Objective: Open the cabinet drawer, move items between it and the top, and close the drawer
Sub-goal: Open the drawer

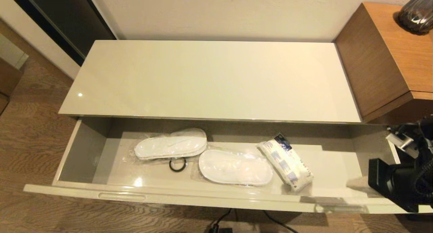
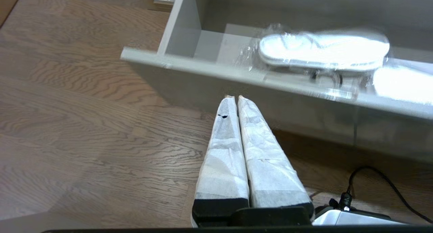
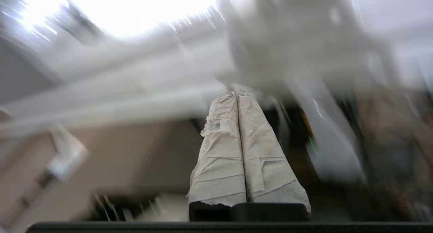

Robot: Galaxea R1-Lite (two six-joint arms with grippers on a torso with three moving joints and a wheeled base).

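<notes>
Inside the open drawer [image 1: 84, 148] lie the slippers [image 1: 203, 157] and the tissue pack [image 1: 286, 162], both well to the left of the right gripper [image 3: 236, 92], which sits clenched and empty at the drawer's right end. With the top [image 1: 209, 79] bare, the opening step looks done and moving an item up seems next: that gripper must part its fingers and reach left to the pack. Left gripper [image 2: 235, 97] hangs clenched, empty, below the drawer front.

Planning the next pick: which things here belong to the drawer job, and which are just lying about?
Job:
- cabinet drawer, open
- slippers, in the drawer
- tissue pack, in the drawer
- cabinet top

Lying about:
- black ring, in the drawer
- dark vase
- brown wooden unit
</notes>
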